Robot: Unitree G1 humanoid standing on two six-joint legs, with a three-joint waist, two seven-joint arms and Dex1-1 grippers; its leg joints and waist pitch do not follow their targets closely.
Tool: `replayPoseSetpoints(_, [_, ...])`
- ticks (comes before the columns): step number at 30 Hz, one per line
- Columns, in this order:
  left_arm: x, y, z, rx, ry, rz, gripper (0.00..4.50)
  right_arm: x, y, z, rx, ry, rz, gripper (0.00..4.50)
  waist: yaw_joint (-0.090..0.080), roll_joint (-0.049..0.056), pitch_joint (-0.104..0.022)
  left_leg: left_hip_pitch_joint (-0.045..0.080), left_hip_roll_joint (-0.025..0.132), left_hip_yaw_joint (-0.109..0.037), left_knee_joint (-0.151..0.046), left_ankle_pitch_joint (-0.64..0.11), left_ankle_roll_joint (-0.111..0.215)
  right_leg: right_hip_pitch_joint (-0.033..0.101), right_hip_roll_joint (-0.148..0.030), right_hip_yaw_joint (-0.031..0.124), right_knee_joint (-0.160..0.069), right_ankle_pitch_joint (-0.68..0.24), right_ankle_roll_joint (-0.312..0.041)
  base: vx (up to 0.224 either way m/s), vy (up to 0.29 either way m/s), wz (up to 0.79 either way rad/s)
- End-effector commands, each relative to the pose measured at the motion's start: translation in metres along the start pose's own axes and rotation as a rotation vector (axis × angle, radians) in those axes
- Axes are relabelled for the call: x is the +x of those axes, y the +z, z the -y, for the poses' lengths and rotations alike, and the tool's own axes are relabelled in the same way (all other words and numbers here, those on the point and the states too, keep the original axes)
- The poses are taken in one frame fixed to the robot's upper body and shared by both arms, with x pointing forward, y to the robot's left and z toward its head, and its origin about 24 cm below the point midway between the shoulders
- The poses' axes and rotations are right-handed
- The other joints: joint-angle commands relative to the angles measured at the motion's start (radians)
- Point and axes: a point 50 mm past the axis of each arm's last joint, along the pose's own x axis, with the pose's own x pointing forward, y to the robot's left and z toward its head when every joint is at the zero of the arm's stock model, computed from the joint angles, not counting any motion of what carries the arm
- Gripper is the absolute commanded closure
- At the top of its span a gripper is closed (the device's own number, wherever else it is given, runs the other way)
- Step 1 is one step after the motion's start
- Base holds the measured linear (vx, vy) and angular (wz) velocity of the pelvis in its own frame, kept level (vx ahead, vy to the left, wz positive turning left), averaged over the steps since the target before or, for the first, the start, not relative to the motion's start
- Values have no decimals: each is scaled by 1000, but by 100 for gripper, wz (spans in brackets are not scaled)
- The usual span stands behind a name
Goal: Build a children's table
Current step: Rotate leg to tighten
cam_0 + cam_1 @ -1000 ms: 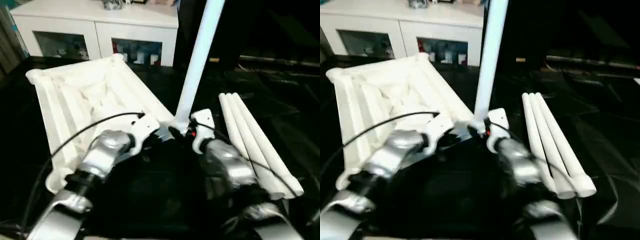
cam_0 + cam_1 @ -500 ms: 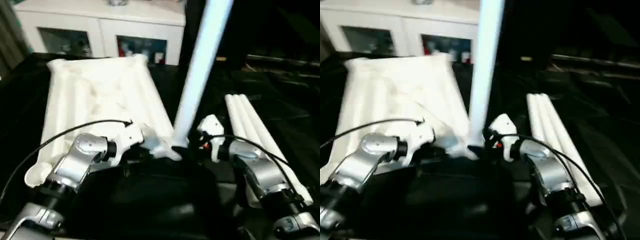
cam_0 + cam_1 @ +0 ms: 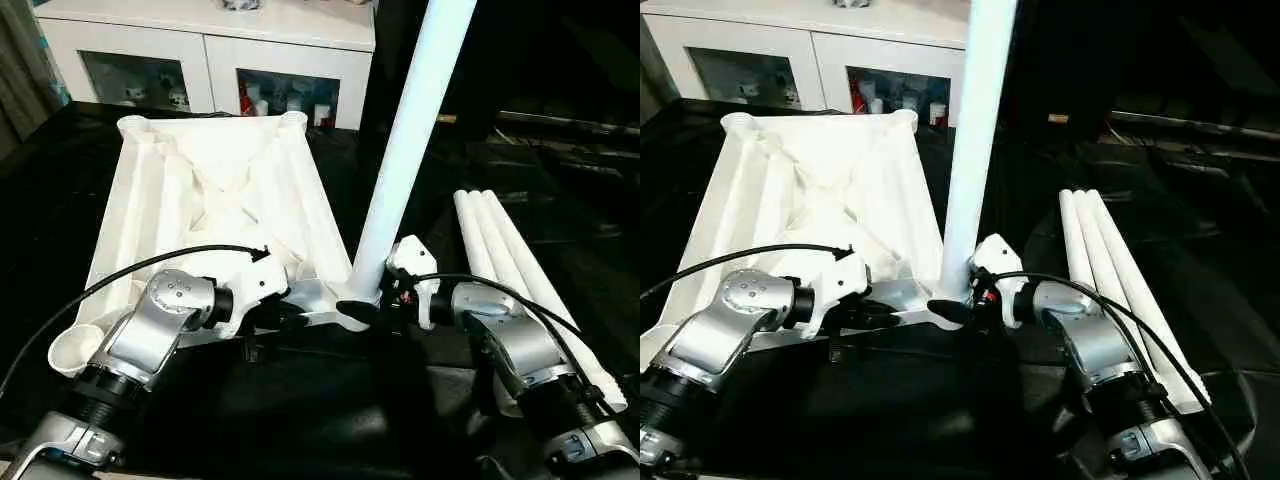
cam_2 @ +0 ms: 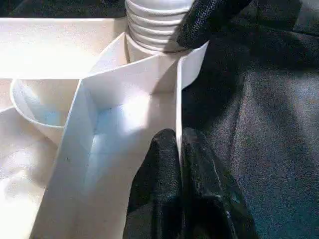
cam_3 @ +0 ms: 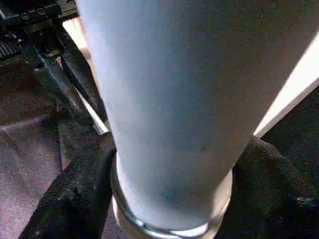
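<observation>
The white table top [image 3: 215, 200] lies upside down on the black work table [image 3: 560, 170], ribs facing up. One leg [image 3: 410, 150] stands upright in the near corner socket, leaning slightly. The right gripper [image 5: 164, 199] has its two black fingers [image 5: 70, 199] clasped around the base of that leg, just above the threaded end. The left gripper [image 4: 180, 164] pinches the thin edge wall of the top beside the same socket. Three more legs [image 3: 510, 270] lie side by side to the right, touching one another. A white cabinet [image 3: 200, 60] stands behind.
</observation>
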Motion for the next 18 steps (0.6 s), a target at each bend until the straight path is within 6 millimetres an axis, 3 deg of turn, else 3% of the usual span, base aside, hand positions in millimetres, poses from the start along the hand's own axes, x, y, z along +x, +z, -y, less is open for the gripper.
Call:
replayPoseSetpoints(1, [8, 7, 11, 15, -85, 41, 450, -2, -2, 6, -10, -27, -38, 137, 0, -3, -62, 10, 18, 0, -60, -197, 15, 47, -48, 33, -62, -161, -192, 0, 0, 0])
replayPoseSetpoints(8, [12, 2, 7, -23, -29, 25, 450, 2, -11, 7, 84, -108, -12, 175, -4, 0, -63, 12, 18, 0, -59, -202, 11, 46, -48, 34, -62, -154, -197, 0, 0, 0])
replayPoseSetpoints(11, [24, 0, -6, -83, 120, 6, 450, 13, -23, 9, 193, -294, 5, 176, -10, 4, -58, 16, 18, -1, -65, -249, -15, 40, -48, 34, -72, -229, -186, 0, 0, 0])
replayPoseSetpoints(12, [28, 0, -9, -96, 156, 3, 450, 15, -26, 10, 213, -340, 6, 176, -12, 1, -55, 18, 16, 0, -66, -266, -22, 37, -47, 35, -78, -260, -178, 0, 0, 0])
replayPoseSetpoints(16, [43, 4, -17, -147, 264, -6, 450, 30, -35, 12, 316, -583, -18, 176, -17, 4, -49, 28, 12, -8, -71, -368, -52, 26, -53, 33, -99, -463, -117, 0, 0, 0])
replayPoseSetpoints(18, [54, 10, -21, -174, 331, -15, 450, 42, -38, 9, 384, -695, -31, 176, -21, 3, -52, 28, 10, -13, -71, -389, -59, 29, -54, 29, -105, -527, -87, 0, 0, 0])
